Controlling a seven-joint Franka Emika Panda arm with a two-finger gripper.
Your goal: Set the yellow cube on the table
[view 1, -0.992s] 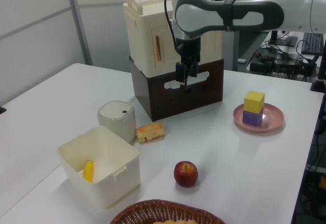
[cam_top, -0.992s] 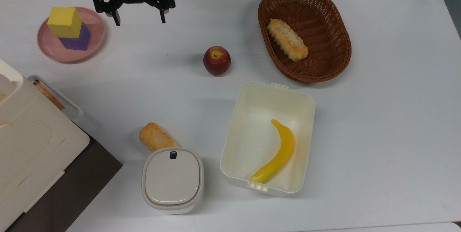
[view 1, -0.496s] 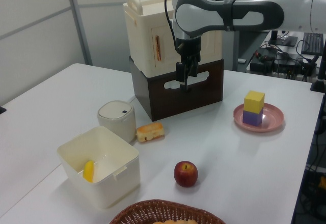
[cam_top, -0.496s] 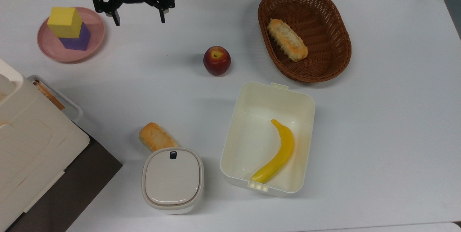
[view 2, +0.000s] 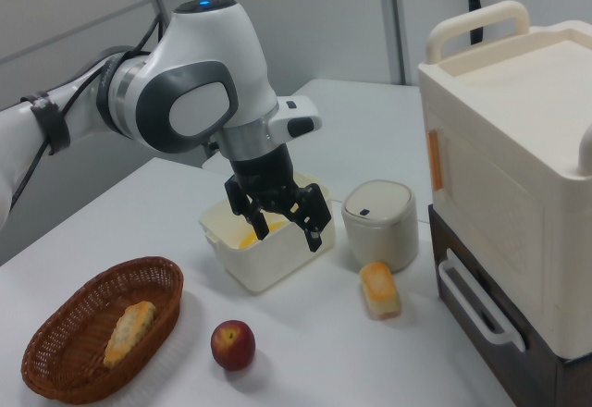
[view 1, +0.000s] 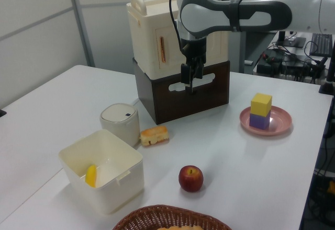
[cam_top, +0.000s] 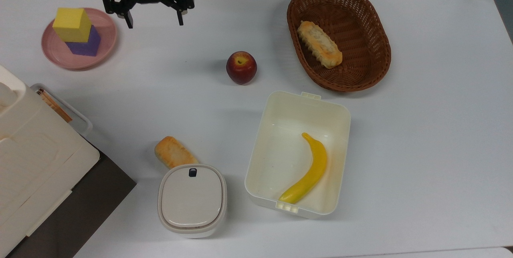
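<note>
While the yellow cube [cam_top: 72,25] sits stacked on a purple cube [cam_top: 85,43] in the round pink plate [cam_top: 102,49] at the top view's upper left, the end effector [cam_top: 154,21] hangs above the bare white table [cam_top: 421,130], just to the top view's right of the plate, its two fingers spread wide apart and holding nothing.

- Red apple [cam_top: 241,67]: on the table near the centre, apart from everything else.
- Brown wicker basket [cam_top: 376,29]: at the top view's upper right, containing one bread roll [cam_top: 319,44].
- Cream open-topped container [cam_top: 338,113]: below the basket in the top view, with a yellow banana [cam_top: 308,172] lying inside.
- Second bread roll [cam_top: 173,152]: on the table, touching the lidded white canister [cam_top: 192,200].
- Cream storage box [view 1: 152,34]: stacked on a dark brown crate [view 1: 178,96], behind the arm in the left view.
</note>
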